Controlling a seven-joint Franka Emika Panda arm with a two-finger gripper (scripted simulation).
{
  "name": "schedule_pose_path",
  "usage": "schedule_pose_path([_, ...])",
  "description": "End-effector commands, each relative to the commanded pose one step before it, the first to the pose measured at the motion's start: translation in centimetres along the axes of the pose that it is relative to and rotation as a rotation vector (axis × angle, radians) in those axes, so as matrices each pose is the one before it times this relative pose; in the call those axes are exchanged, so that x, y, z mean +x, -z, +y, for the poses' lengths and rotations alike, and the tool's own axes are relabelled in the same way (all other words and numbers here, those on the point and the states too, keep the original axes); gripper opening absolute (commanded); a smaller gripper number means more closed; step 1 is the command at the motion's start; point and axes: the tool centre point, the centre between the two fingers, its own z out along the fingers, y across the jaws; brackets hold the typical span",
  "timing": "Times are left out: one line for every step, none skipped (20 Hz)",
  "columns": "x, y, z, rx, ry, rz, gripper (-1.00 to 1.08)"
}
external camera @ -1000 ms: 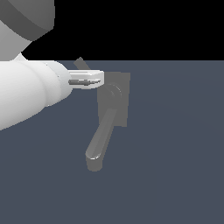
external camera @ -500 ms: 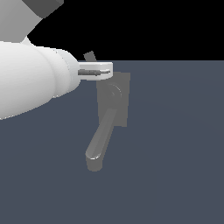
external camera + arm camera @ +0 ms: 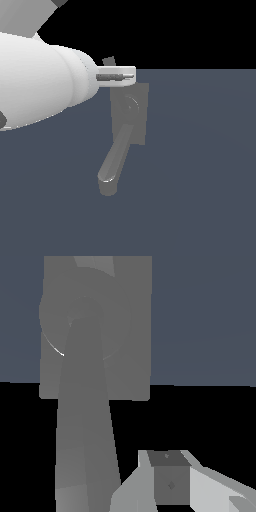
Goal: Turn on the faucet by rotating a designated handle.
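Observation:
The grey faucet has its flat back plate (image 3: 140, 122) on the floor, and its thick rounded spout (image 3: 114, 162) reaches toward the exterior view's lower left. The round hub (image 3: 131, 104) sits on the plate. Only the tip of the thin handle (image 3: 108, 61) shows above my gripper (image 3: 133, 76). The gripper lies level across the plate's top edge and hides the rest of the bar. In the wrist view the handle (image 3: 85, 431) runs as a long flat bar from the hub on the back plate (image 3: 132, 316). My gripper (image 3: 167, 460) is right beside it, jaws together, holding nothing. They touch.
The blue-grey floor (image 3: 200, 175) spreads around the faucet, with black background beyond its far edge. My large white arm link (image 3: 40, 85) fills the exterior view's upper left.
My gripper has moved up and toward the exterior view's right, over the plate's top edge. The handle's visible tip has shifted the same way.

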Motion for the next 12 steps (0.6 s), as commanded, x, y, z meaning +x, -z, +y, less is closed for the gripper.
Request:
schedule_pose_path([-0.680,-0.230,-1.443,0.01170,-0.00245,-0.00964,-1.00])
schedule_pose_path([-0.147,-0.017,-0.336,-0.00014,-0.00029,-0.00125,-1.00])
schedule_pose_path([-0.147,-0.017,-0.337,-0.00014,-0.00029,-0.00125,-1.00])
schedule_pose_path([-0.143,-0.020,-0.337,-0.00013,-0.00027,-0.00116,-1.00])
schedule_pose_path([-0.148,-0.018,-0.338,-0.00014,-0.00029,-0.00125,-1.00])
schedule_pose_path([-0.148,-0.018,-0.339,-0.00014,-0.00028,-0.00125,-1.00])
schedule_pose_path([-0.148,-0.018,-0.340,-0.00013,-0.00028,-0.00125,-1.00])
schedule_pose_path([-0.148,-0.019,-0.340,-0.00013,-0.00028,-0.00125,-1.00])
schedule_pose_path([-0.153,-0.017,-0.341,-0.00014,-0.00029,-0.00134,-1.00])
schedule_pose_path([-0.149,-0.020,-0.342,-0.00013,-0.00027,-0.00126,-1.00])
schedule_pose_path([-0.149,-0.020,-0.342,-0.00012,-0.00027,-0.00126,-1.00])
schedule_pose_path([-0.153,-0.018,-0.343,-0.00013,-0.00028,-0.00135,-1.00])
